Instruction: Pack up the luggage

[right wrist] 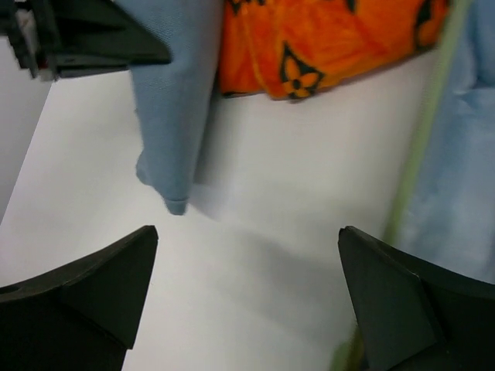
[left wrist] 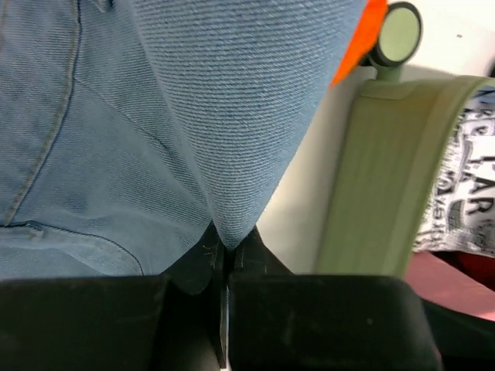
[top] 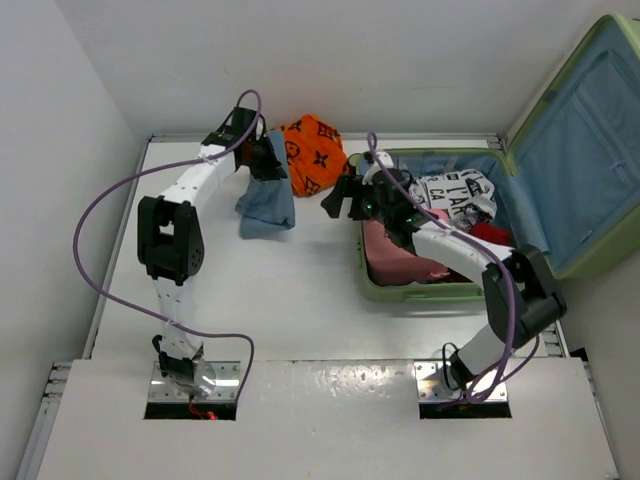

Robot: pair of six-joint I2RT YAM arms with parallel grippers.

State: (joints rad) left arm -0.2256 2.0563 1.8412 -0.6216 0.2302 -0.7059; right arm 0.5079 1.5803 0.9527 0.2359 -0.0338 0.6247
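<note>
Two arms reach over a white table [top: 280, 300]. The luggage [top: 420, 292], a light-green hard-shell suitcase, lies open at the right of the top view. Its lid [top: 575, 150] stands up at the far right and shows light-blue lining.

Inside the base lie a black-and-white printed garment [top: 455, 190], a pink garment [top: 400, 262] nearer the bottom of the frame, and something red [top: 490, 232] toward the lid.

The left gripper [top: 266, 165], at upper centre-left, has its jaws pinched tight on a blue denim garment [top: 268, 208]. In the left wrist view its fingers [left wrist: 193, 270] meet on a fold of the cloth. The denim hangs down from the jaws; whether its lower corner touches the table cannot be told.

An orange patterned garment [top: 312, 155] sits on the table just beside the denim, near the suitcase's upper left corner.

The right gripper [top: 338, 200] sits just left of the suitcase's left wall. Its jaws are spread wide and hold nothing. In its wrist view the two fingers [right wrist: 85, 301] fill the lower corners, well apart, with bare table between them.
</note>
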